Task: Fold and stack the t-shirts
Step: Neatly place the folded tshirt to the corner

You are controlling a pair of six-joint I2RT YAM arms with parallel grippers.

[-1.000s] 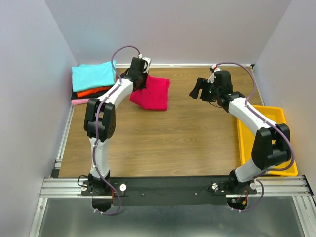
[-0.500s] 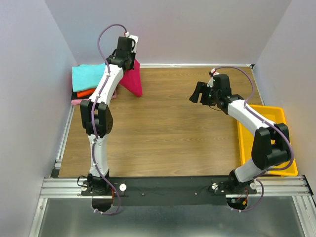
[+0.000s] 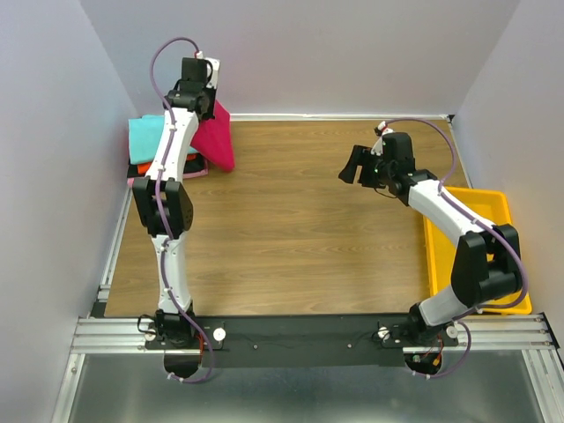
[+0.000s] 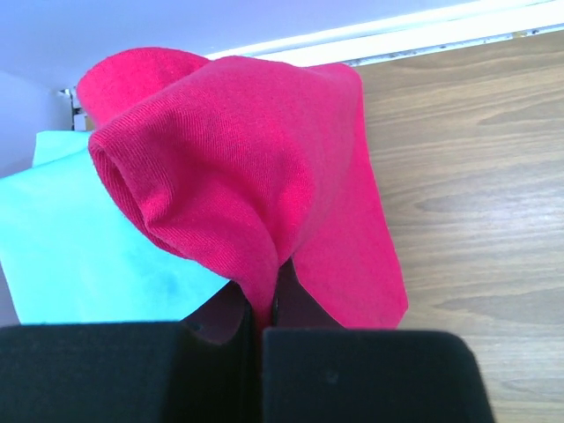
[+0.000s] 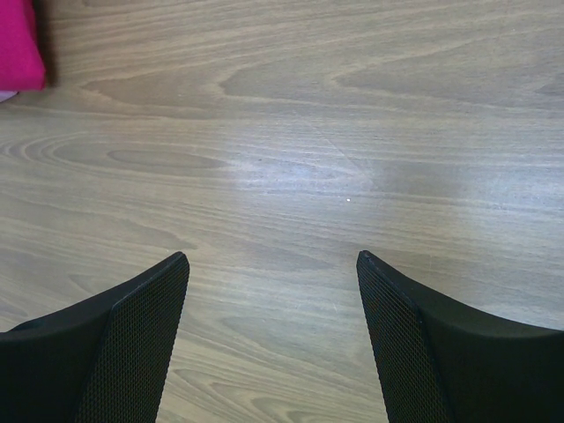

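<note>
Stack (image 3: pixel 141 154): at the table's (image 3: pixel 291 238) back left corner. The left arm crosses its right part in the overhead view, and the layers under the top one show only as thin coloured edges.
Cyan shirt (image 3: pixel 143 137): top of the stack. In the left wrist view (image 4: pixel 79 247) its right part is covered by red cloth and its lower edge is cut off by the fingers.
Left gripper (image 3: pixel 196 92): raised over the stack's back right edge. Its tips are buried in cloth from above, though the wrist view (image 4: pixel 258 308) shows them plainly. The jaws are closed, pinching a fold of the red shirt.
Red shirt (image 3: pixel 216 141): hangs bunched from those jaws and runs down into the slit between the fingers (image 4: pixel 247 176). It drapes to the right of the stack and overlaps the cyan shirt. I cannot tell whether its low corner touches the table.
Change: a second ago the red shirt lay nearer the middle of the back edge. Since then the left arm has swung it up and leftward to the stack. The right arm has barely shifted.
Right gripper (image 3: pixel 357 165): over the right half of the table, toward the back (image 5: pixel 273 291). The jaws stand wide apart with only bare wood between them. The red shirt is well apart from it, and just a cropped corner (image 5: pixel 19 44) shows at its wrist view's top left.
Bin (image 3: pixel 495 196): yellow, along the table's right edge, partly hidden by the right arm.
</note>
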